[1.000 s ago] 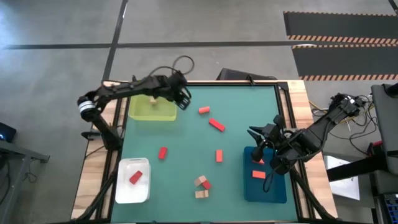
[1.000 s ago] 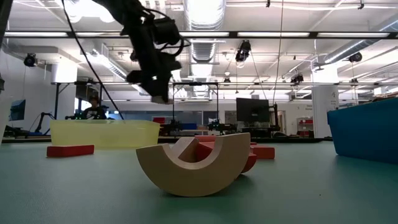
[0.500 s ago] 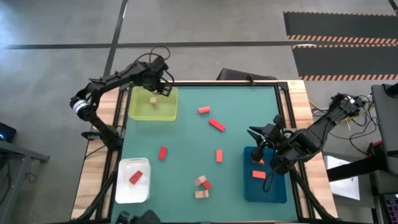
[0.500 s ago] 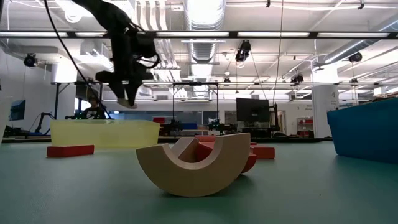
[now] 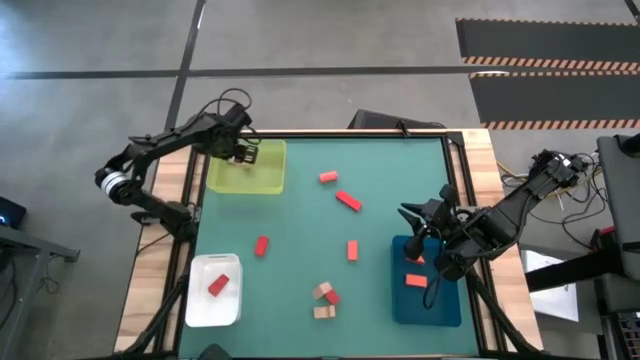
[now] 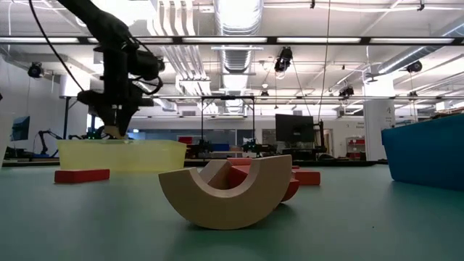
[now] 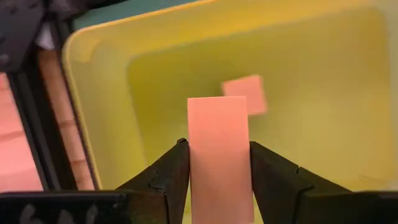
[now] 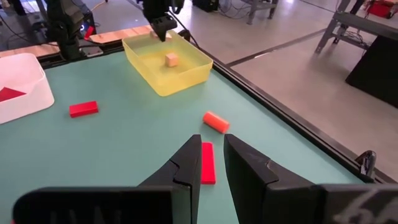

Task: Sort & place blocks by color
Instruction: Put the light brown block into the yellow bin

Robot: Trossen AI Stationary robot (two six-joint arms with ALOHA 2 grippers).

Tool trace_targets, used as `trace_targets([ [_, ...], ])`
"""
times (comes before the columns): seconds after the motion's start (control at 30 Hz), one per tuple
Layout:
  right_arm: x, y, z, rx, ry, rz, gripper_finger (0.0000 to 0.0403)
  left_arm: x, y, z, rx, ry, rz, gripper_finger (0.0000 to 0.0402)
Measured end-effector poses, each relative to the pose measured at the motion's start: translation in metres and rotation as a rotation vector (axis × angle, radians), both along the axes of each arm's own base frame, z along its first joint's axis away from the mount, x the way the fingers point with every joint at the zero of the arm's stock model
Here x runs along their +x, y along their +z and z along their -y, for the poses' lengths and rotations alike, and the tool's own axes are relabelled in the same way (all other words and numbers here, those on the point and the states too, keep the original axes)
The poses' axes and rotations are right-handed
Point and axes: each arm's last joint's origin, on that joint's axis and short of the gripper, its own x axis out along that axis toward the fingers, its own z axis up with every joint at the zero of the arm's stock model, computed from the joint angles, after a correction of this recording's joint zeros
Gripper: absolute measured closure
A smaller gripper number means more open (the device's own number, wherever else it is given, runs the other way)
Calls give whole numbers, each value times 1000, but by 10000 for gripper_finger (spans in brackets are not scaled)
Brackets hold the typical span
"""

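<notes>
Now you are carrying a tan rectangular block [image 7: 219, 155] pinched upright between the fingers of the left gripper [image 7: 217, 171], poised over the yellow-green tray [image 5: 262, 184] at the far left corner of the table. A small tan cube [image 8: 171, 60] is already lying on the tray floor, so this looks like the tray for natural wood. In the low view the left gripper [image 6: 112, 129] is hanging just above the tray's rim [image 6: 119, 147], about midway along it. To do the drop cleanly, you are best keeping the block toward the tray's middle and lowering it inside the walls before parting the fingers; released from the edge, it could tip onto the wooden table border. Aim beside the cube, not on it.

Across the teal mat [image 5: 300, 230], red bars [image 5: 348, 200] and an orange cylinder [image 5: 327, 177] are waiting, with a mixed cluster of tan and red pieces [image 5: 324, 296] near the front edge. A red block is sitting in the white tray [image 5: 200, 305]. The right gripper [image 5: 418, 225] is idling over the blue tray [image 5: 440, 310], its fingers only slightly apart and holding nothing.
</notes>
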Motion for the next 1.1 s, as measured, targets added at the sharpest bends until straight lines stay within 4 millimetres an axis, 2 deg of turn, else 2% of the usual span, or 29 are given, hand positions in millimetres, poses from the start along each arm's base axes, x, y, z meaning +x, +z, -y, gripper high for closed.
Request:
trace_targets([
  [0.6, 1, 0, 3, -8, -7, -6, 344, -14, -55, 11, 78, 82, -25, 267],
  [1.1, 1, 0, 3, 7, -17, 6, 344, -17, -70, 11, 134, 117, -19, 267],
])
